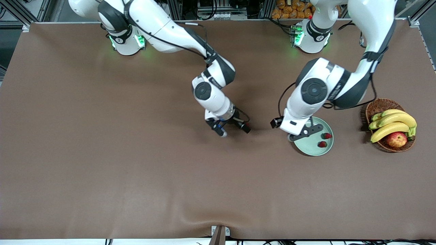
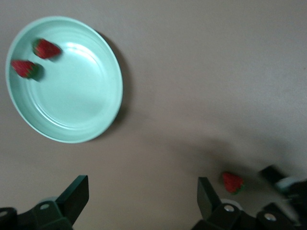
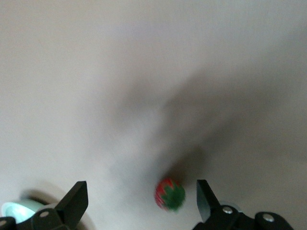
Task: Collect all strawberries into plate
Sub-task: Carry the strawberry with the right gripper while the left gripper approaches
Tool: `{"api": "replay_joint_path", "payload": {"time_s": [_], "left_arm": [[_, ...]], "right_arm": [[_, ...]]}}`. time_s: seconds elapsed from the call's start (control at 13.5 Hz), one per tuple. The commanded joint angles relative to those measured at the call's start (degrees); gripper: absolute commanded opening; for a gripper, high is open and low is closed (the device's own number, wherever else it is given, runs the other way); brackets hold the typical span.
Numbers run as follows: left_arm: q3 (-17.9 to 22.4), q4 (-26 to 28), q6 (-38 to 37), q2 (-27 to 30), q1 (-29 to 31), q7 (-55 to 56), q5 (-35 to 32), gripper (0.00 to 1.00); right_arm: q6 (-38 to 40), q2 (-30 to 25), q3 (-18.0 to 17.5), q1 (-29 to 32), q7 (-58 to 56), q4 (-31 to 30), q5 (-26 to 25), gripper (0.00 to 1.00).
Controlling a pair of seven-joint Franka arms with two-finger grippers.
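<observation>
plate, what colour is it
Pale mint green, plain; the plate shows best in the left wrist view.

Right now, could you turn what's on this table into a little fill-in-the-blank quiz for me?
1. The mint-green plate holds ___ strawberries.
2. The third strawberry lies on the ___, under the right gripper.
3. The left gripper hangs open above the ___.
4. The apple and bananas sit in a wicker ___.

Missing words: two; table; plate; basket
</observation>
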State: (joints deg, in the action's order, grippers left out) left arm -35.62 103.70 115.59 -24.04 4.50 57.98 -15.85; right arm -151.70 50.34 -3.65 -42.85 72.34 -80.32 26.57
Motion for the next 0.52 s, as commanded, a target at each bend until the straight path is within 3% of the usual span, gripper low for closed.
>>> {"api": "replay_joint_path", "payload": {"time_s": [0.0,0.15,0.45], "left_arm": [[0.11,0.18,2.52,-2.49,-2.38,9.31,-2.34,1.0],[0.11,0.1,3.84,-4.43,-4.4,18.09,-4.27,1.0],[0.2,-0.69,7.45,-10.13,-7.92,38.66,-12.35,1.0]], "right_arm": [[5.25,-3.66,-1.01,6.18,-0.18,-0.45,-2.74,1.0],[10.78,-6.2,-3.28,11.71,-0.45,-0.36,-7.38,1.0],[20.98,-9.73,-17.85,29.72,-0.45,-0.36,-20.82,1.0]]}}
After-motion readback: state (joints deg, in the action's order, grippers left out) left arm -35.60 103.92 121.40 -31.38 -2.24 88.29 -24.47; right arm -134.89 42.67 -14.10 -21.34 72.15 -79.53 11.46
